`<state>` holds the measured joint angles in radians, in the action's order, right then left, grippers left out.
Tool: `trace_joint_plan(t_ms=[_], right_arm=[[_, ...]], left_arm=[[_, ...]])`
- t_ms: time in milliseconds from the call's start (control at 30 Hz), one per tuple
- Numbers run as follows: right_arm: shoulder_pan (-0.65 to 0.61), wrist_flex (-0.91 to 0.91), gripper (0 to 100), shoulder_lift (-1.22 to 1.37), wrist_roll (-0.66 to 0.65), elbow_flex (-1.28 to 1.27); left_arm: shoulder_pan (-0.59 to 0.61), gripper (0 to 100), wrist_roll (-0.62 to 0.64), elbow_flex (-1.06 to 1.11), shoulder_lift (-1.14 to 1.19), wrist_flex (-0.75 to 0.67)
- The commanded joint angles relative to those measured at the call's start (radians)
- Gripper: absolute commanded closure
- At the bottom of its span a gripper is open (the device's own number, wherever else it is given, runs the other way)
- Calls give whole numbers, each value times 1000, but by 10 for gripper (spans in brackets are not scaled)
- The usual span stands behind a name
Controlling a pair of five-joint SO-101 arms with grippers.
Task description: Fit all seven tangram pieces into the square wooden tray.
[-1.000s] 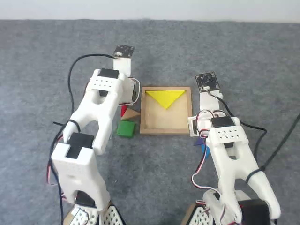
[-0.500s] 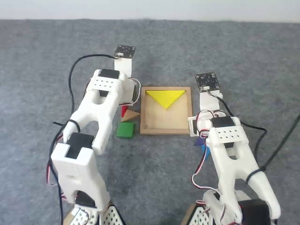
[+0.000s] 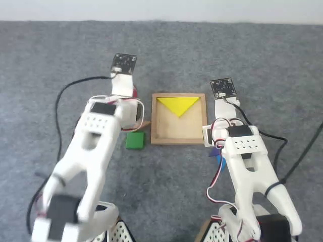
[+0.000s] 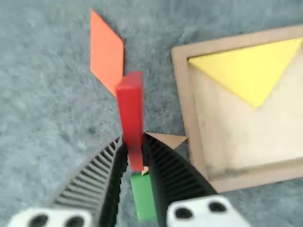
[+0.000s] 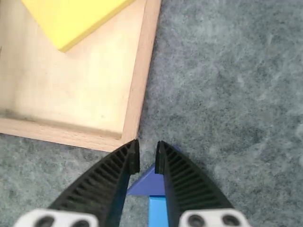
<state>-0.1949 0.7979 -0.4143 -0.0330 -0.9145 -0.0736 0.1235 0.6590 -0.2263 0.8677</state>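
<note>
The square wooden tray lies mid-table with a yellow triangle in its far part. My left gripper is shut on a red piece, held on edge above the carpet just left of the tray. Below it lie a green square, a tan triangle and an orange parallelogram. My right gripper hangs shut by the tray's near right corner, over a purple triangle and a blue piece.
Grey carpet covers the table, with free room on all sides of the tray. Both arms' white bodies stand over the near half, with black cables looping beside them.
The left arm has lifted the red piece off the carpet beside the tan triangle and turned its gripper a little. The right arm has not moved.
</note>
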Motion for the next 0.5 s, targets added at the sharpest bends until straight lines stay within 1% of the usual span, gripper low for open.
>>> trace_joint_plan(t_ms=[0,100,200,267,367,467], right_arm=[[25,-15,929,-58,-12,11],[73,-16,929,-58,-6,14],[114,-7,929,-50,46,37],[148,-7,929,-48,66,43],[183,-7,929,-51,94,44],[188,-7,929,-53,95,44]], left_arm=[[-15,989,3,50,-262,-17],[-75,989,29,65,-345,35],[-166,989,31,27,-347,80],[-215,989,31,-18,-298,114],[-261,989,38,-84,-153,130],[-296,989,83,-130,-14,127]])
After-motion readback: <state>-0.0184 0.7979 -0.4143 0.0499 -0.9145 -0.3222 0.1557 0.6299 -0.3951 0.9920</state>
